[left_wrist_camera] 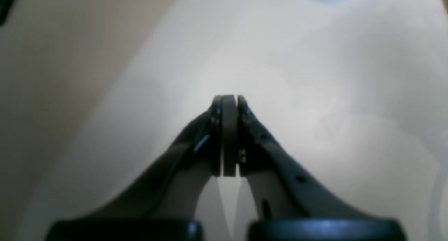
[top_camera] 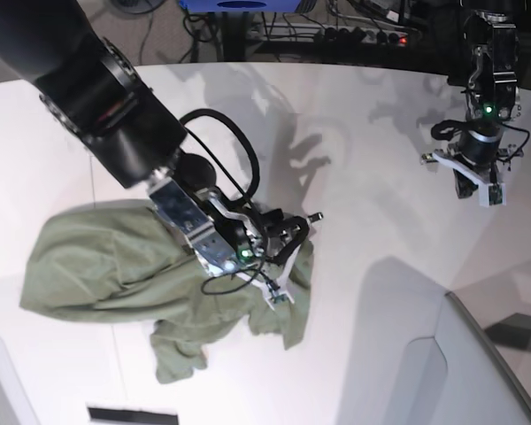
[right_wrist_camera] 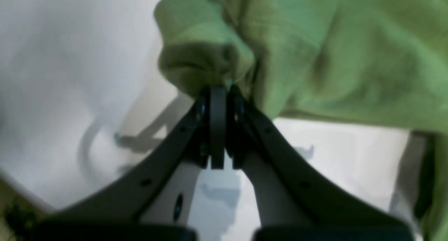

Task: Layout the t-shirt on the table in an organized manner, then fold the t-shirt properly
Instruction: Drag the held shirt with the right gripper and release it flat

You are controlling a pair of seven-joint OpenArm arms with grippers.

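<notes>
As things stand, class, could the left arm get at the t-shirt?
Probably yes: bare table lies between the shut left gripper and the t-shirt, though the right gripper is already pinching it.

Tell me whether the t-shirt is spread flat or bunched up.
Bunched up: the t-shirt lies crumpled on the table, and the right hand pinches a fold.

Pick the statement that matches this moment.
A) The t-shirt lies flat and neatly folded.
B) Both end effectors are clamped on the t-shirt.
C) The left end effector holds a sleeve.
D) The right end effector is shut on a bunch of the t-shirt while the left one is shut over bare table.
D: the right end effector pinches bunched t-shirt fabric, while the left end effector is shut over bare table, away from the cloth.
</notes>
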